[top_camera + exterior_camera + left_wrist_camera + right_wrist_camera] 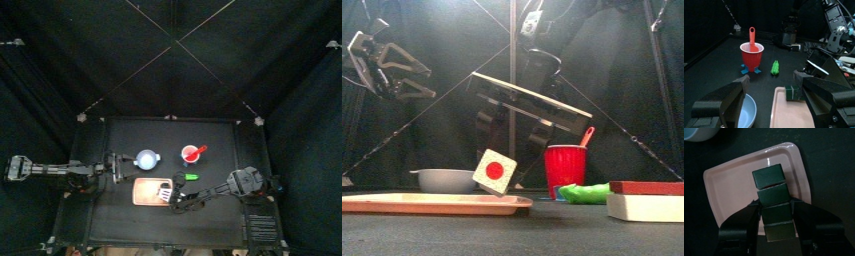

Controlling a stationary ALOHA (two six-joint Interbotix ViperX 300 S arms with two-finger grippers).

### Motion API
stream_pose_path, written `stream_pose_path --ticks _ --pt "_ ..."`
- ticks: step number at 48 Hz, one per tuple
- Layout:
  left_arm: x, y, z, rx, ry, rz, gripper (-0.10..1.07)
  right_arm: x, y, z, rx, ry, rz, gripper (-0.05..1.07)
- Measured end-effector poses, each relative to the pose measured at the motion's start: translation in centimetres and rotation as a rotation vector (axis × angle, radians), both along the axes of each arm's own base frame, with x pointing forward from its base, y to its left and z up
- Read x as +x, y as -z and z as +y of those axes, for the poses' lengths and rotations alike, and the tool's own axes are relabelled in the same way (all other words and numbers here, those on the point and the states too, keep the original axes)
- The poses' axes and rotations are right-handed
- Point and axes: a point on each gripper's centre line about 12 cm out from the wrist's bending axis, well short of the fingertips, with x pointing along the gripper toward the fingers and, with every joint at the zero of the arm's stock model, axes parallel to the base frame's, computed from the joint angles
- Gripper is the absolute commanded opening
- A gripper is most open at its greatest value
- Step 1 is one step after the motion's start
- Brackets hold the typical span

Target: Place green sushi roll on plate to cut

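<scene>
The right tool pinches a dark block strip over the pink plate; the bright green toy waits beside the red cup. The left tool is spread.

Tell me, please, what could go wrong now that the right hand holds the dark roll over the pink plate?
1. The dark green segmented roll hangs tilted above the plate in the right hand. If released from here, it may tumble instead of lying flat.
2. In the front view it hangs near the plate's end, so it could roll off towards the red cup.
</scene>
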Motion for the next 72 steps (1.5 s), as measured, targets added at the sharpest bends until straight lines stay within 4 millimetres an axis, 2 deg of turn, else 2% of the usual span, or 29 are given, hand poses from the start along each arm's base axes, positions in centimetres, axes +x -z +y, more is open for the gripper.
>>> stream_pose_path --ticks 21,43,72 --pt "-0.03 0.06 0.00 0.000 0.000 0.002 1.03 -0.25 0.04 -0.24 -0.026 0.011 0.020 0.72" --pt "-0.02 0.06 -0.01 0.001 0.001 0.002 1.03 -0.01 -0.40 -0.20 -0.035 0.007 0.010 0.89" --pt "-0.03 0.06 0.03 0.001 -0.001 0.002 1.03 0.19 -0.54 -0.18 -0.029 0.003 0.000 0.90"
